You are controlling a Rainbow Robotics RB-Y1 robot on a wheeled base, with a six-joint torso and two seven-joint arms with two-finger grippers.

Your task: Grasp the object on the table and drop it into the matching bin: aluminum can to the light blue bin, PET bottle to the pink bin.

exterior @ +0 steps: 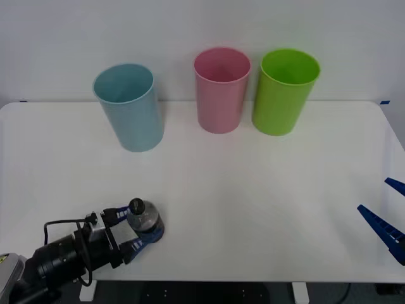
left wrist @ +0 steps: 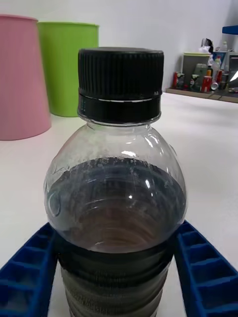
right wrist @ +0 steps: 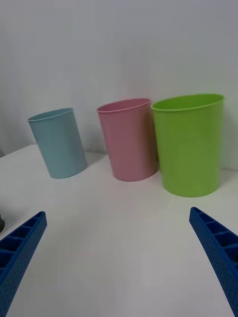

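Across the white table (exterior: 253, 190), three bins are being kept upright along the far edge: the light blue bin (exterior: 130, 107) at the left, the pink bin (exterior: 221, 90) in the middle, and a lime green bin (exterior: 284, 92) just beside it on the right. At the near left, the PET bottle (exterior: 142, 216) is being held upright between the blue fingers (left wrist: 29, 267) of the left gripper (exterior: 142, 227). At the near right edge, the right gripper (exterior: 387, 215) is being held with its jaws wide apart, gripping nothing.
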